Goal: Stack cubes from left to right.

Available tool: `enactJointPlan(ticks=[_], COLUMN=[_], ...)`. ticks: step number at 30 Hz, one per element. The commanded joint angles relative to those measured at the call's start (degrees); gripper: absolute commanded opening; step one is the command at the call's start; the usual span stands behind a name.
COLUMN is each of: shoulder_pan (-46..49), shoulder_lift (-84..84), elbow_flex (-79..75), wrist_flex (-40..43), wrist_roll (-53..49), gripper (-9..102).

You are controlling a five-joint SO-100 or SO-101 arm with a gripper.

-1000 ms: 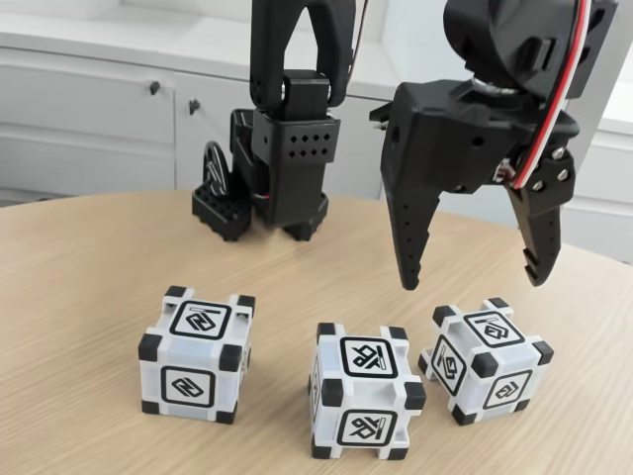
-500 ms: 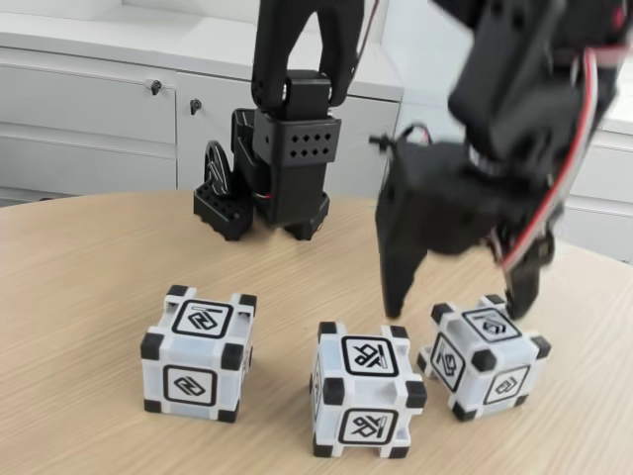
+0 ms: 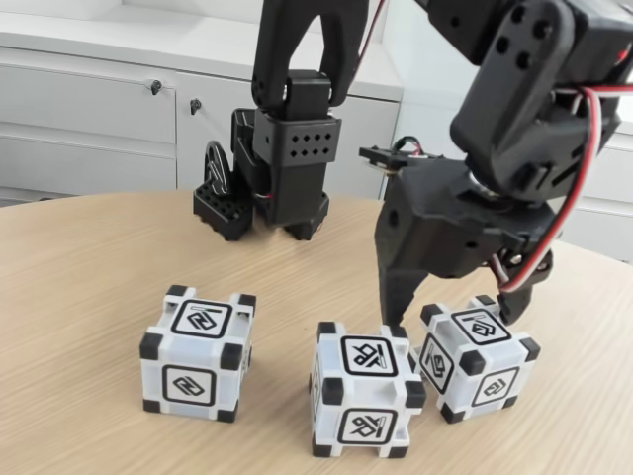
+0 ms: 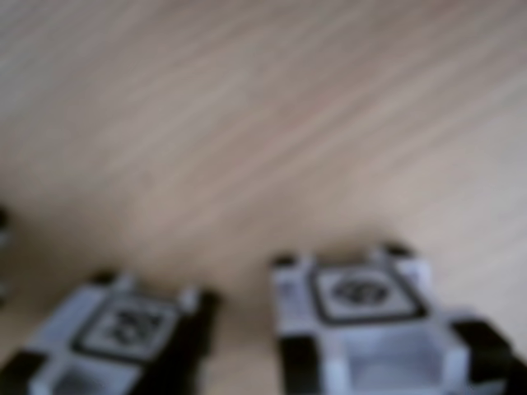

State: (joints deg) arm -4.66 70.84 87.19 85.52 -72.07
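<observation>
Three white cubes with black corners stand in a row on the wooden table in the fixed view: the left cube (image 3: 195, 353), the middle cube (image 3: 364, 388) and the right cube (image 3: 477, 358), which is turned at an angle and close to the middle one. My black gripper (image 3: 455, 317) is open and low over the right cube. One fingertip (image 3: 394, 315) is down in the gap beside the middle cube, and the other sits at the right cube's far right corner. The blurred wrist view has two cubes along its bottom edge, one cube (image 4: 115, 337) on the left and one cube (image 4: 370, 317) on the right.
The arm's black base (image 3: 282, 168) stands at the back of the round wooden table (image 3: 79, 267). White cabinets (image 3: 89, 119) run behind it. Bare tabletop lies to the left of and behind the cubes.
The gripper has come down from well above the table to straddle the right cube. That cube has shifted slightly left, towards the middle one.
</observation>
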Motion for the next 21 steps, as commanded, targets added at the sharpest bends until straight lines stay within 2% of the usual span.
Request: enactJointPlan(ticks=[1, 7, 11, 21], shoulder_pan=[-0.26, 0.26, 0.26, -0.26], shoulder_lift=[0.00, 0.00, 0.00, 0.00], elbow_flex=[-1.76, -1.49, -1.05, -0.70], wrist_flex=[-2.90, -12.22, -12.74, -12.74], wrist_roll=[0.70, 2.81, 2.11, 1.05], gripper=[35, 35, 35, 26])
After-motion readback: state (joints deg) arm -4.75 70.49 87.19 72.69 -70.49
